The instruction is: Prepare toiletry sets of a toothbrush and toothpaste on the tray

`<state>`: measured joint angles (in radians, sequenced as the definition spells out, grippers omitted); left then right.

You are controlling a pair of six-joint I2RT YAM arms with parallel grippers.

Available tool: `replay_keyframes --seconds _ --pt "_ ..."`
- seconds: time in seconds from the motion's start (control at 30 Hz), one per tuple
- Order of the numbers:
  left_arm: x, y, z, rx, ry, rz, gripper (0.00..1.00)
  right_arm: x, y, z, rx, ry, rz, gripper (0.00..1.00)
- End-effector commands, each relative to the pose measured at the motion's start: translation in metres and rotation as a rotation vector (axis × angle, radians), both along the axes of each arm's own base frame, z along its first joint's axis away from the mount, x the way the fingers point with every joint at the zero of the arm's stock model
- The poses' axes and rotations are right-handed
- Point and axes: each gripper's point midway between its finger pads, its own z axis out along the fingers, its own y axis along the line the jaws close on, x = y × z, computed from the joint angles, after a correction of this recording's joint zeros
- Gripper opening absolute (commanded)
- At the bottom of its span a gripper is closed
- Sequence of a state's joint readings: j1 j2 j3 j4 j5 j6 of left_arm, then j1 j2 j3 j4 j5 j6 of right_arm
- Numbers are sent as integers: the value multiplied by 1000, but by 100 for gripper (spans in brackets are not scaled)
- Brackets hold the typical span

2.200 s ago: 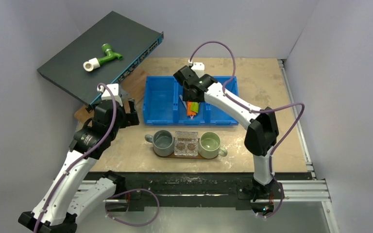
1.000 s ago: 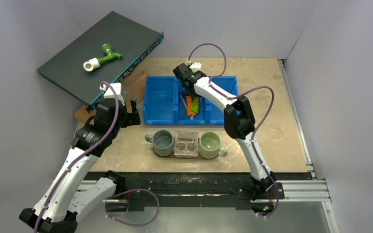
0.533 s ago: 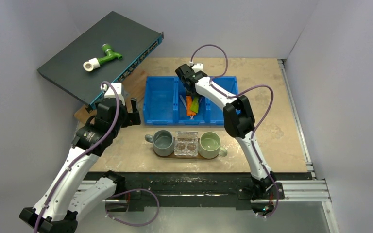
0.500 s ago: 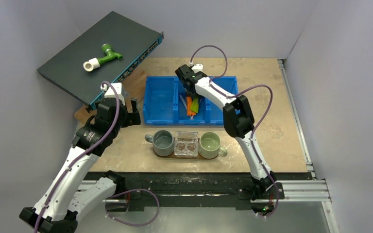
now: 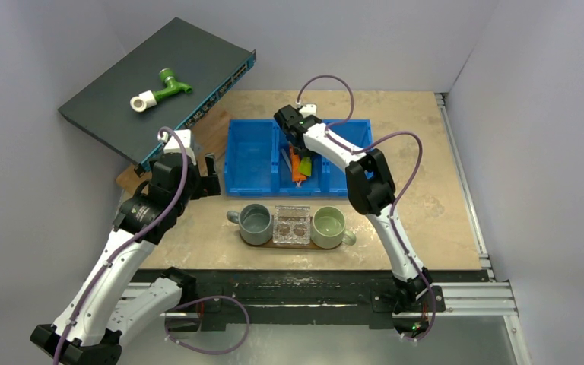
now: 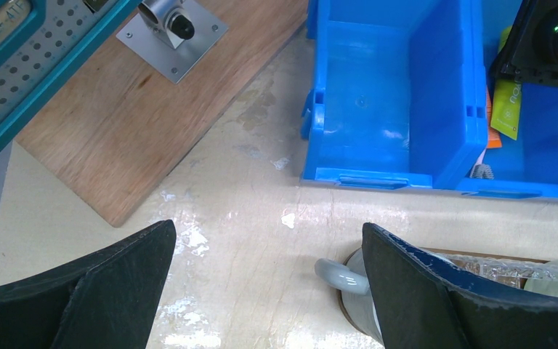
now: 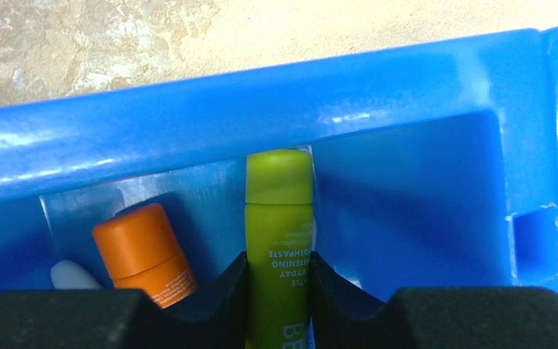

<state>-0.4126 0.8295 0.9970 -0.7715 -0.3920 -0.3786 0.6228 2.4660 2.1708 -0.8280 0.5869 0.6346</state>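
My right gripper (image 5: 298, 147) reaches down into the middle compartment of the blue bin (image 5: 251, 163). In the right wrist view the right gripper (image 7: 279, 265) is shut on the lime-green toothpaste tube (image 7: 279, 218), with a finger pressed against each side. The orange tube (image 7: 145, 254) lies just left of it, untouched. A pale toothbrush (image 5: 285, 157) lies in the same compartment. The dark-brown oval tray (image 5: 295, 247) sits nearer the arms, under two mugs. My left gripper (image 5: 201, 176) hangs open over the bare table left of the bin, with nothing between its fingers (image 6: 102, 283).
On the tray stand a grey mug (image 5: 256, 223), a green mug (image 5: 328, 226) and a clear plastic box (image 5: 292, 225) between them. A dark network switch (image 5: 122, 91) carrying a green-and-white pipe fitting (image 5: 160, 87) leans at the back left over a wooden board (image 6: 152, 116).
The right gripper's jaws have closed in onto the lime-green tube inside the bin. The left arm has not moved.
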Motion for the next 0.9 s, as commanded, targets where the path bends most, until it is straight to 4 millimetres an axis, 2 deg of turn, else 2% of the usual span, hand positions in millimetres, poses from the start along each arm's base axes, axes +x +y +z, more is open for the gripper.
replay_keyframes --seconds 0.0,0.2,0.53,0.7,0.87 --pt "6 -1 23 -22 -65 -2 100 5 4 23 44 -53 -6 29" --pt "6 -1 23 -21 -65 -1 100 4 2 43 59 -84 -17 26" --pt "7 0 22 -13 -61 3 100 0 -11 98 69 -172 -27 25" --pt "7 0 22 -9 -58 2 100 -11 -14 129 94 -205 23 24" --pt "8 -1 21 -7 -55 -8 100 -29 -15 161 142 -239 127 24"
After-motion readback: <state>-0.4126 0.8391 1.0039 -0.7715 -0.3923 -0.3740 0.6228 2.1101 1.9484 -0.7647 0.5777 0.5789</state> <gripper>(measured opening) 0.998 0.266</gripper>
